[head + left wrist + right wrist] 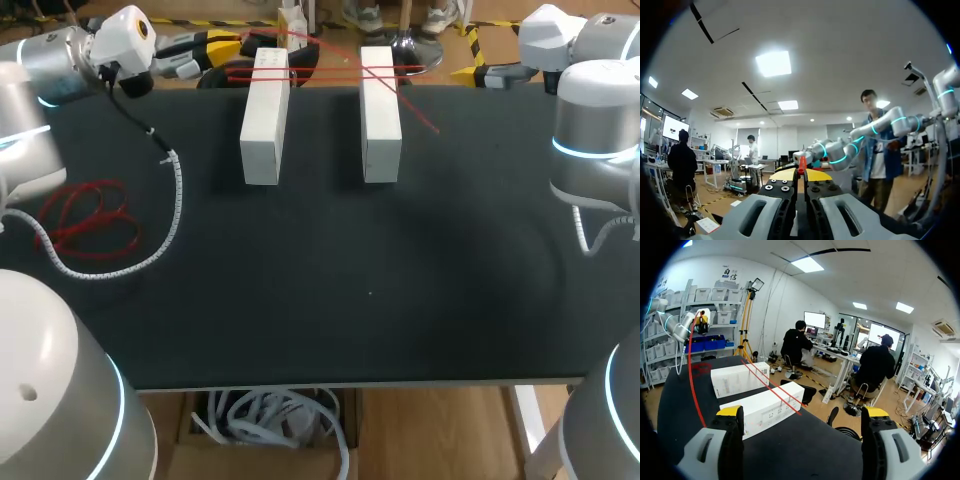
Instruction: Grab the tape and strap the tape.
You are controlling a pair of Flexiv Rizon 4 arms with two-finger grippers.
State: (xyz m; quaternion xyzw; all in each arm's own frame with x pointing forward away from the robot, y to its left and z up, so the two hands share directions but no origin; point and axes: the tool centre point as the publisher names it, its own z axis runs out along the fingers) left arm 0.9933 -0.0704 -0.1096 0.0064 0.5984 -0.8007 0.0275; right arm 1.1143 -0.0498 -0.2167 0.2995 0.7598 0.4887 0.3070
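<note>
A thin red tape (330,70) lies across the far ends of two white blocks (265,120) (380,118), with a loose strand slanting over the right block. My left gripper (228,47) is by the table's far edge, beside the left block. Its yellow tips are shut on the red tape's end (801,164). My right gripper (472,70) hovers at the far right, beyond the right block. In the right wrist view, my right gripper (802,414) stands wide open and holds nothing. Ahead of it are both blocks (765,407) (739,378) and the tape (771,386).
A loose coil of red tape (88,215) lies near the table's left edge, beside the left arm's white spiral cable (172,200). The black tabletop (350,300) stretches bare from the blocks to its front edge.
</note>
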